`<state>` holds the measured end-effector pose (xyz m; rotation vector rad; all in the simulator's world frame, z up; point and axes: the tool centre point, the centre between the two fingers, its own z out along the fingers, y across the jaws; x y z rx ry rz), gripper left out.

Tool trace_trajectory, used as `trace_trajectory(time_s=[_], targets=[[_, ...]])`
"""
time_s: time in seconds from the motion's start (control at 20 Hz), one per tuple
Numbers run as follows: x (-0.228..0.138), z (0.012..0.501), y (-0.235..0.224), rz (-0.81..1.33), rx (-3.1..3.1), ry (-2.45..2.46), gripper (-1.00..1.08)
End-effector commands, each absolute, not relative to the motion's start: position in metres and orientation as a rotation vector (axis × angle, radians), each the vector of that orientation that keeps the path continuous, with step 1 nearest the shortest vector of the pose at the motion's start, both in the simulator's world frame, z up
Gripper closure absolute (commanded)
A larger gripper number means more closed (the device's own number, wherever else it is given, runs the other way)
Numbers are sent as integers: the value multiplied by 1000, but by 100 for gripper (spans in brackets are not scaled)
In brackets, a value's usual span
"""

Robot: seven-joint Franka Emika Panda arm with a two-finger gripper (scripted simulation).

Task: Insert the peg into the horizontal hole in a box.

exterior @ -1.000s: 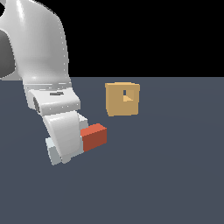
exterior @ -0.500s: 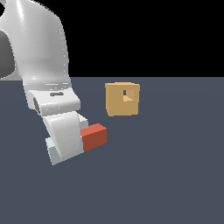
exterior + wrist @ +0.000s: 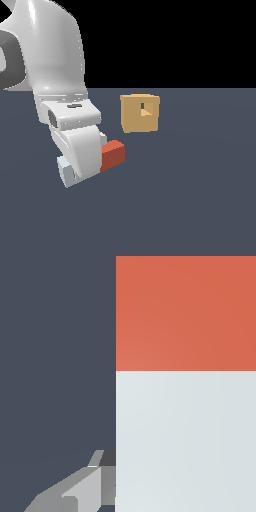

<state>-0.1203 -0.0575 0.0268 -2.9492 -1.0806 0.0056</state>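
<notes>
Pincer (image 3: 85, 162) sits down over the peg (image 3: 113, 154), about at its middle; whether the jaws have clamped it I cannot tell, since the hand hides them. Against 0.5 s ago hand and peg have visibly shifted a little to the right. Peg lies on the desk (image 3: 200, 210), red end towards the box (image 3: 140, 113); the hole (image 3: 145, 109) is well apart, insertion not begun.
</notes>
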Motion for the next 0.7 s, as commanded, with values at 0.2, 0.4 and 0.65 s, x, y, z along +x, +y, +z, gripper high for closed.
trace_trajectory(time_s=[0.2, 0.4, 0.65], targets=[[-90, 36, -53, 1, -2892, -1234, 108], [-64, 44, -46, 2, -2831, -1369, 108], [-27, 54, -31, 2, -2729, -1563, 108]])
